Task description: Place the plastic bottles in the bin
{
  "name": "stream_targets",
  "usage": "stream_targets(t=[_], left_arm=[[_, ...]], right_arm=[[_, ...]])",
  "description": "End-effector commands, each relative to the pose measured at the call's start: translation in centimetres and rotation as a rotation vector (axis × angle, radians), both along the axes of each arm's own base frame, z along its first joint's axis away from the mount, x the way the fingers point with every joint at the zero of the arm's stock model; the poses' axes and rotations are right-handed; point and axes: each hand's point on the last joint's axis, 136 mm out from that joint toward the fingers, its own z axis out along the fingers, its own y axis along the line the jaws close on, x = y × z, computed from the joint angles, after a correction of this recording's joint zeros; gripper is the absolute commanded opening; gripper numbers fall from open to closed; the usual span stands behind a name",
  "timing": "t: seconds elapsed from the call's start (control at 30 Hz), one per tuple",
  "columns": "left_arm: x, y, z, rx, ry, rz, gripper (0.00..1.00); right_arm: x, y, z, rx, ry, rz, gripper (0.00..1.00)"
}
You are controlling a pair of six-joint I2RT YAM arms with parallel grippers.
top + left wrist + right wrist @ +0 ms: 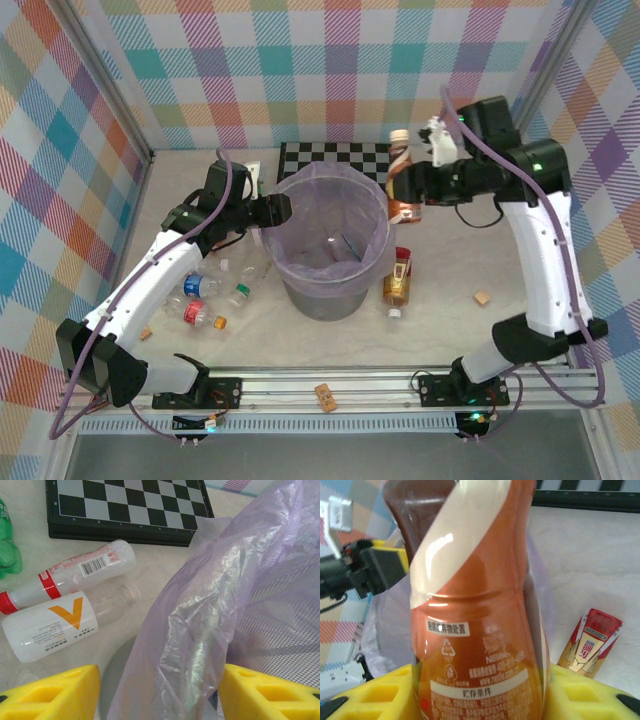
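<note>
**A:** How should this drop go?

**B:** The left gripper (272, 210) is part open around the lined rim of the bin (300, 290). The right gripper (406, 193) pinches the brown bottle (470, 605) low on its body, roughly upright, just beside the right rim. I'd carry it over the middle of the mouth before releasing, because the slack bag at the rim could catch it.

**A:** Anything around or in the way?

**B:** Clear bottles (200, 288) lie left of the bin and the checkerboard (335, 157) sits behind it. An amber bottle (398, 282) lies at its right side, with a tan block (483, 298) farther right. Only the rim itself stands in the way.
</note>
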Motion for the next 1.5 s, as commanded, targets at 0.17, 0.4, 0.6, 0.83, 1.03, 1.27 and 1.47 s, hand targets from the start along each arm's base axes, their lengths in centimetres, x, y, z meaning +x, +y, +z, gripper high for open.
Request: stream_targets(t=[0.17, 0.4, 0.6, 0.83, 1.03, 1.27, 1.47], left_arm=[[0.2, -0.3, -1.3, 0.006, 0.038, -0.008, 0.63], [0.1, -0.2, -1.1, 0.005, 0.029, -0.004, 0.63], [0.1, 0.1, -0.8, 0.009, 0.018, 0.006, 0.63], [0.1, 0.6, -0.8, 0.013, 0.002, 0.028, 0.63], [0.0, 0.9, 0.3, -0.021, -0.024, 0.053, 0.63], [0.0, 1.2, 0.5, -0.051, -0.033, 0.082, 0.62], [0.1, 1.1, -0.3, -0.053, -0.016, 0.086, 0.61]], right_arm=[[-0.8, 8.0, -4.1, -0.111, 0.118, 0.214, 0.44], [-0.3, 11.3, -9.1, -0.149, 0.271, 0.231, 0.44], [-1.6, 12.9, -12.6, -0.175, 0.373, 0.253, 0.44], [-2.0, 14.1, -15.8, -0.135, 0.457, 0.243, 0.43], [-2.1, 15.1, -18.8, -0.117, 0.518, 0.242, 0.43], [-1.7, 16.4, -22.8, -0.097, 0.588, 0.235, 0.46], [-1.9, 16.7, -25.2, -0.087, 0.634, 0.214, 0.50]])
